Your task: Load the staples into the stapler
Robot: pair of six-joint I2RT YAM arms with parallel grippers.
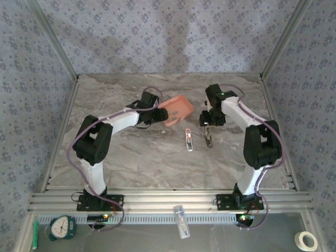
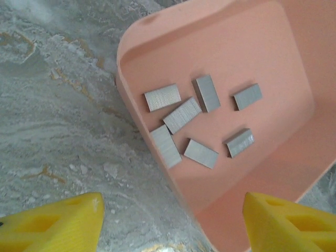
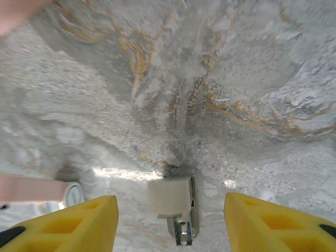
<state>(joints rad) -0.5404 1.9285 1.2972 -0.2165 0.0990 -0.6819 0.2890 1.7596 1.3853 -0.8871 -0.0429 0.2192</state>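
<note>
Right gripper [image 3: 170, 210] — open, empty — straddles the stapler [image 3: 168, 195] lying mid-table [image 1: 131, 157], within both arms' reach; left gripper [image 2: 173, 210], also open, hangs over the tray [image 2: 252, 31] corralling the staples [image 2: 181, 115].

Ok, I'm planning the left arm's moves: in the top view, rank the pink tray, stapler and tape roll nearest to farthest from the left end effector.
1. pink tray, right beside the left end effector.
2. stapler, mid-table, nearer the bases.
3. tape roll, near right corner, off the marble top.
</note>
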